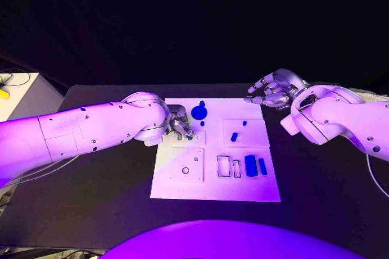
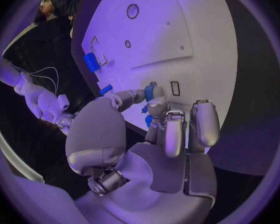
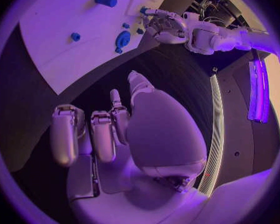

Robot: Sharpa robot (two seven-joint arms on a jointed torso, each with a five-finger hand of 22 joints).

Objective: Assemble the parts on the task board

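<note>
two hands are showing around the task board (image 1: 215, 189), which is lying flat in the middle of the black table (image 1: 97, 214). the left hand (image 1: 179, 127) is reaching over the board's left edge, near its far end, and its fingertips (image 2: 154, 92) are pinching a small blue part (image 2: 149, 92) right above the white surface; a second small blue piece (image 2: 147, 120) is sitting just beside the fingers (whether it is touching them i cannot tell). the right hand (image 1: 274, 88) is hovering off the board's far right corner, above the dark table, holding nothing, with its fingers (image 3: 67, 134) loosely curled and apart.

on the board, a round blue part (image 1: 199, 112) is standing near the far edge, just beside the left hand. a small blue peg (image 1: 233, 137) is sitting on the raised square toward the right. nearer the robot, two blue blocks (image 1: 255, 166) are lying side by side next to two narrow rectangular slots (image 1: 227, 166). a square plate with a round hole (image 1: 185, 170) is occupying the near left portion of the board.
</note>
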